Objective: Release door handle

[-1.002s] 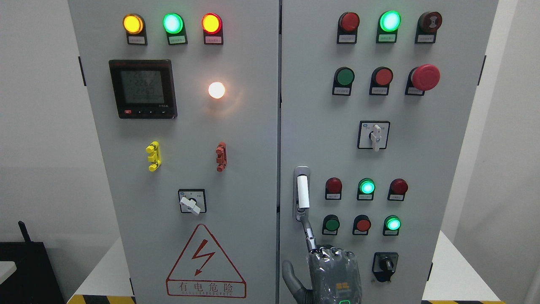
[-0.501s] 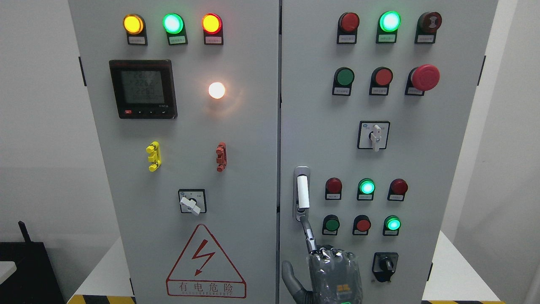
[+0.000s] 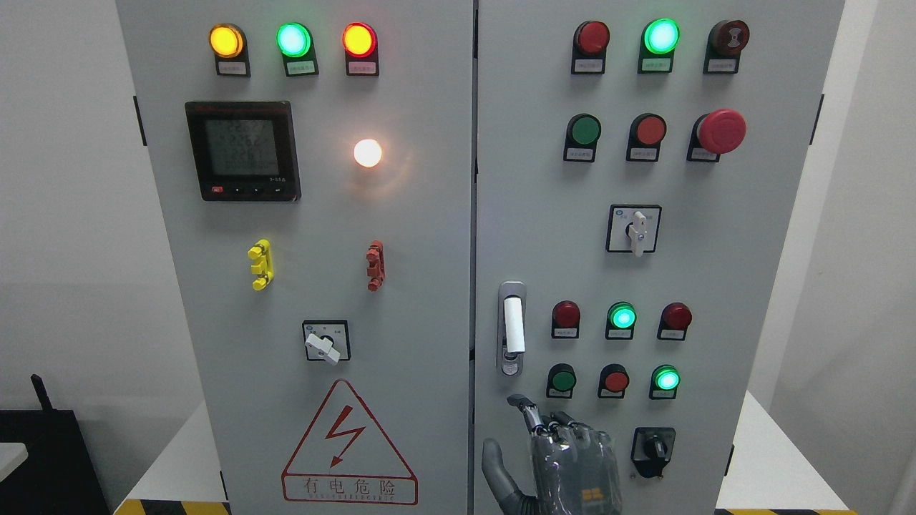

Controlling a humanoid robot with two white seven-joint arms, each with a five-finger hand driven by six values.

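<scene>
The door handle (image 3: 512, 326), a silver recessed plate with a white upright grip, sits at the left edge of the cabinet's right door (image 3: 544, 214). My right hand (image 3: 537, 433), dark and wrapped in clear film, comes up from the bottom edge just below the handle. A gap separates it from the handle. Its index finger (image 3: 524, 409) points up and left, bent, and the thumb (image 3: 494, 465) sticks out to the left. The hand holds nothing. Both doors look closed.
The right door carries indicator lamps, push buttons, a red mushroom stop button (image 3: 721, 131), a white selector switch (image 3: 635, 230) and a black knob (image 3: 653, 450) right of my hand. The left door has a meter (image 3: 242, 150) and a hazard sign (image 3: 348, 447).
My right index finger, earlier stretched up touching the handle's lower end, has pulled down and bent away from it. The hand has shifted slightly. The handle has not moved.
</scene>
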